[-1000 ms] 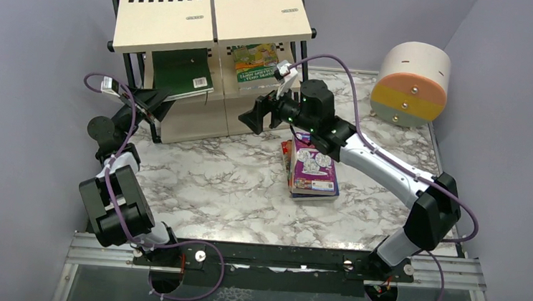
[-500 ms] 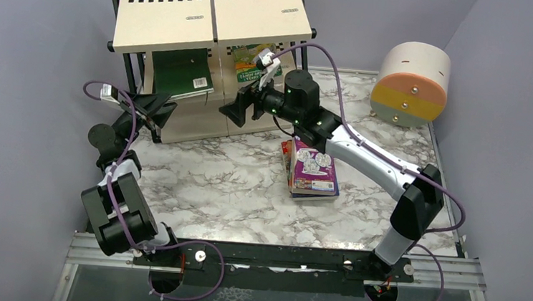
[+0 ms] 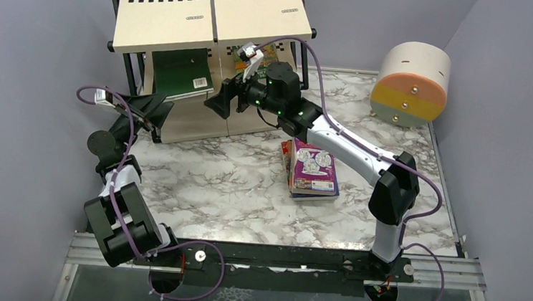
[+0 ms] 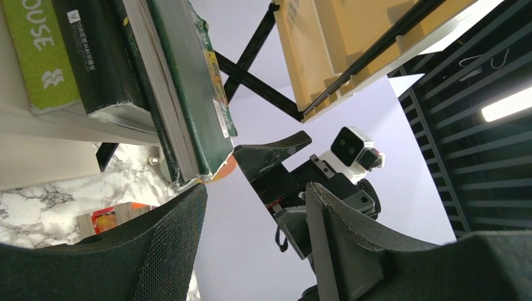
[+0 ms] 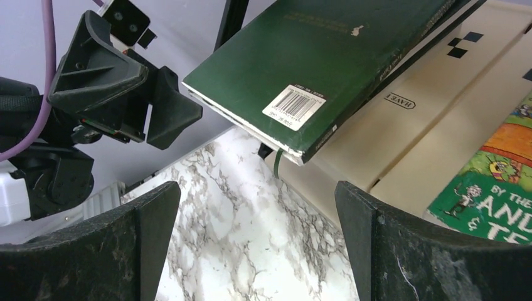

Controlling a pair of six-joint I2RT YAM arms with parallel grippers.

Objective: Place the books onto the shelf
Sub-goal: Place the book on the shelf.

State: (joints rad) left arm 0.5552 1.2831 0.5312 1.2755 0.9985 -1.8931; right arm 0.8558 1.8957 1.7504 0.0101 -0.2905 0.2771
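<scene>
Off the pale shelf [image 3: 162,20] edge juts a dark green hardcover [image 5: 301,56]: light-looking, stiff; pinch its corner; left claw [image 4: 254,191], right claw [image 5: 256,191] agape.

In the right wrist view, the dark green book [image 5: 301,56] on the left half of the shelf [image 5: 439,113] carries a white barcode sticker [image 5: 295,106] whose digits are too small to read, and a small black label [image 5: 399,101] on the pale shelf board just right of it seems to read "HAVE". The green cartoon book [image 5: 495,188] on the right half shows "BY THE", with "AND" and "TE" below, cut off at the picture's edge. In the left wrist view a lime-green book [image 4: 37,50] bears the white letters "OUSE", its start out of frame, and the black book [image 4: 94,63] beside it has a small white logo with print too fine to read.
</scene>
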